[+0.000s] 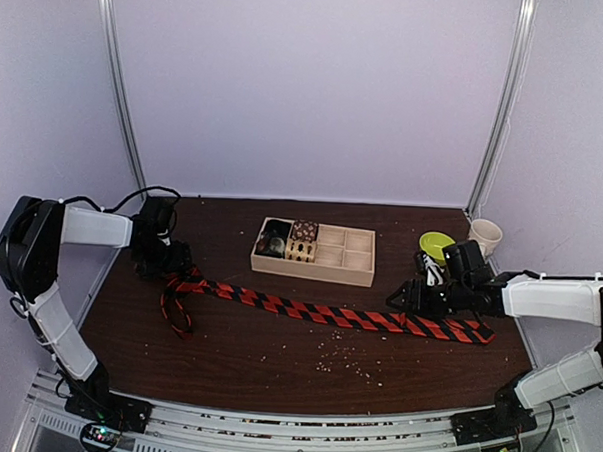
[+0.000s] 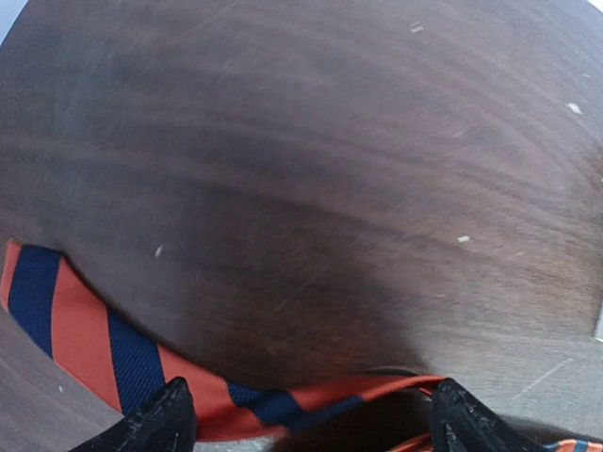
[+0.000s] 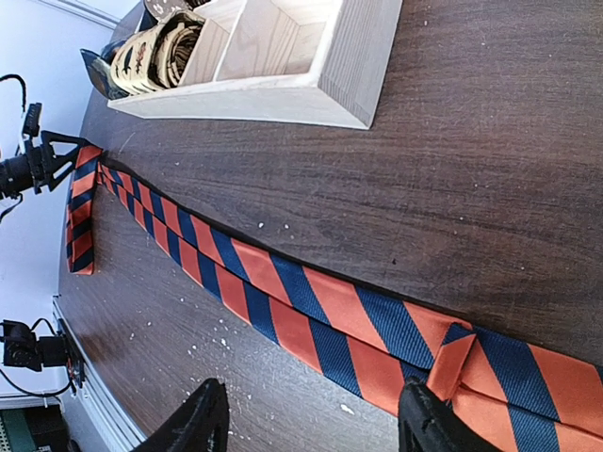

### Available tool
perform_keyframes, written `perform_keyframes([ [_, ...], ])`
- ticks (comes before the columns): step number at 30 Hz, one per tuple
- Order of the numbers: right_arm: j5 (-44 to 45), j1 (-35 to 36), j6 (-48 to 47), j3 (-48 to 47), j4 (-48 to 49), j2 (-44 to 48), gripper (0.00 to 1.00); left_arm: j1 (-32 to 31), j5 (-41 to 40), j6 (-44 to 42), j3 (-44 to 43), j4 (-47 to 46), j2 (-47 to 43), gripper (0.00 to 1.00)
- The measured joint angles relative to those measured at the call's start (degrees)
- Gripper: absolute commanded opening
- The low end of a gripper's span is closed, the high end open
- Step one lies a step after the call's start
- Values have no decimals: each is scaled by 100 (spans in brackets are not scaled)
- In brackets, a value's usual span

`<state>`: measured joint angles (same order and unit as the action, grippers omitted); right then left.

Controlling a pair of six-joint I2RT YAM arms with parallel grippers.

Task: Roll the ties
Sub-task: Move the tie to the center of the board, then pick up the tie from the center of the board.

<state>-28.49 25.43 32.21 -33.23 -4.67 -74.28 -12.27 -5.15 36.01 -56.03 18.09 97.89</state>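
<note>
**Between left claw and right claw, a long, narrow fabric necktie of red-orange and dark diagonal stripes awaits rolling**

Under the right claw, whose two black fingers are spread partway and hold nothing, the necktie's broad part lies flat on the dark wooden table. A small fold shows in the cloth just beside the claw. From there the strip runs straight across to the left claw, spread wider. The narrow part passes between its fingertips, then doubles back toward the near edge. Pulled out in a line, the necktie appears laid so that one end can be turned over and wound along its length.

On the far side of the strip from both claws stands a pale wooden compartment tray holding small patterned fabric rolls.

Whether the left fingertips press on cloth cannot be told. Its wrist view is blurred and crops them at the bottom edge. The necktie's broad tip is cut off in the right wrist view.
</note>
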Motion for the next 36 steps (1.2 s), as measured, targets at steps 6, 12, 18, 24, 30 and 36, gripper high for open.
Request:
perform_keyframes([
  [6,-13,31,70,39,55,0,61,0,-350,627,74,-4,4,92],
  [12,-22,50,105,76,155,-26,61,0,-732,1257,348,-7,-254,93],
  [18,-26,83,118,94,195,-76,61,0,-1161,1934,675,44,-1091,93],
  [24,-31,96,120,94,197,-168,61,-9,-1255,2719,925,28,-1646,84],
  [30,-39,96,118,92,190,-186,62,-22,-1145,3438,1058,-28,-1456,81],
  [36,-39,96,118,92,188,-186,61,-22,-984,3842,1060,-114,-977,81],
])
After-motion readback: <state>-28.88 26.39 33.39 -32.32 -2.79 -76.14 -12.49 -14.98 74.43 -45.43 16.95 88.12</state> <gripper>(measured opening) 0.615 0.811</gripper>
